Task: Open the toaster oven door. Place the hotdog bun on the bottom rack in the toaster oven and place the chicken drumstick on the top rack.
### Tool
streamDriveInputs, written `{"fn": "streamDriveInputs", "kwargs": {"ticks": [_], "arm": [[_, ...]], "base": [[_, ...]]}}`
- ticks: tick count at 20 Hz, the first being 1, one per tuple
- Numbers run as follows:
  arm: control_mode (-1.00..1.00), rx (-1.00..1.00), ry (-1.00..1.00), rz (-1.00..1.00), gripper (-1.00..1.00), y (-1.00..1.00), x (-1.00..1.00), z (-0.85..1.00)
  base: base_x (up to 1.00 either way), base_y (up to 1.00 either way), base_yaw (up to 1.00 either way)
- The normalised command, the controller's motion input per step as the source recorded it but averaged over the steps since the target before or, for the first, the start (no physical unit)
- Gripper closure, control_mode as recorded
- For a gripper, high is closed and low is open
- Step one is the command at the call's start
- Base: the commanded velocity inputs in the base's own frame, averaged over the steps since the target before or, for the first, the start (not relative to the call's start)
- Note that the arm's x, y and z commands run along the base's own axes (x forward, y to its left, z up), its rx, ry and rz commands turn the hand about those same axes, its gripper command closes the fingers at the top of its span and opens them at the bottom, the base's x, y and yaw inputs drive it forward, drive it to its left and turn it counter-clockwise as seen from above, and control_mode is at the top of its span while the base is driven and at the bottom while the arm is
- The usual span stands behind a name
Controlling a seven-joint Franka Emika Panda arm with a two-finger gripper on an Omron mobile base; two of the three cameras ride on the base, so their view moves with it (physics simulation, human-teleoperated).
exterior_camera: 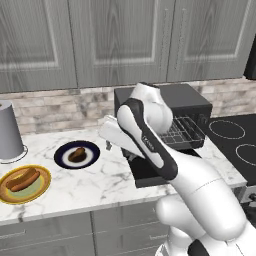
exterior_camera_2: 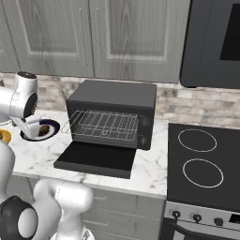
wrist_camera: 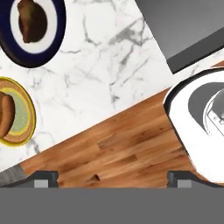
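Fingertips of the gripper [wrist_camera: 113, 177] sit wide apart at the bottom of the hand view with nothing between them, so it is spread open and empty, looking straight down over the counter edge and the wood floor [wrist_camera: 118, 144]. Toaster oven door [exterior_camera_2: 96, 159] lies flat, fully dropped on its lower hinge, so the first step looks done. Toaster oven [exterior_camera_2: 112, 98] stands open at the back of the marble counter [exterior_camera: 95, 185], wire rack [exterior_camera_2: 103, 125] pulled partly out; I cannot tell the top rack from the bottom rack. Hotdog bun [exterior_camera: 22, 180] rests on a yellow plate [exterior_camera: 42, 187] at the counter's left front, untouched. Chicken drumstick [exterior_camera: 77, 154] sits on a dark blue plate [exterior_camera: 62, 161] between that plate and the oven. Paper towel roll stands left rear, clear of both plates. Stovetop [exterior_camera_2: 201, 164] is right of the oven. Lowered door juts toward the robot, likely the main obstacle for loading; the arm probably swings left for the bun.
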Motion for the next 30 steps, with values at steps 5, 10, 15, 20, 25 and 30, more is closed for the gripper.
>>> {"fn": "streamDriveInputs", "kwargs": {"ticks": [5,10,15,20,25,30], "arm": [[-1.0,-0.04,-0.05,0.0,-1.0,0.58,0.0,0.0],[-1.0,-0.03,-0.01,0.0,-1.0,0.6,0.0,-0.02],[-1.0,-0.06,0.0,-0.01,-1.0,0.62,0.07,0.0],[-1.0,-0.08,0.0,-0.02,-1.0,0.27,0.4,-0.02],[-1.0,-0.12,0.0,0.0,-1.0,-0.02,0.78,-0.27],[-1.0,-0.1,0.0,0.0,-1.0,0.0,0.7,-0.31]], "base": [[0.0,0.0,0.0],[0.0,0.0,0.0],[0.0,0.0,0.0],[0.0,0.0,0.0],[0.0,0.0,0.0],[0.0,0.0,0.0]]}}
